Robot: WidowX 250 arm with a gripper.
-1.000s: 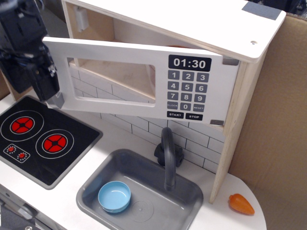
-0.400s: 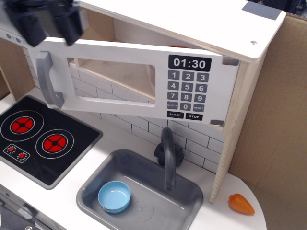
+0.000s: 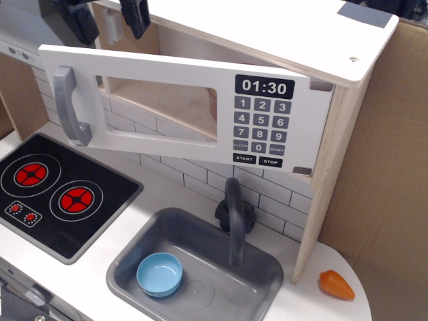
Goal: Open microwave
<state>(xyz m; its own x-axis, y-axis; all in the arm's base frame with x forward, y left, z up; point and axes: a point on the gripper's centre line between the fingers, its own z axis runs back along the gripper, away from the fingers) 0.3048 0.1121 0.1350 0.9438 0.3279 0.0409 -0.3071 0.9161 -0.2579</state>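
Half the gripper is cropped; microwave door seemingly ajar.

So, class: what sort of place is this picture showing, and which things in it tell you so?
Most likely a child's toy play kitchen, not a real one. The microwave is a painted wooden box with printed keypad digits, the hob has flat printed red burners, and a small grey sink has a plain faucet.

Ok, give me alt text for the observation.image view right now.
White toy microwave with its door swung partly open, grey handle free. The black claw hangs above the door's top left corner, touching nothing. Below: stove, sink holding a blue bowl.
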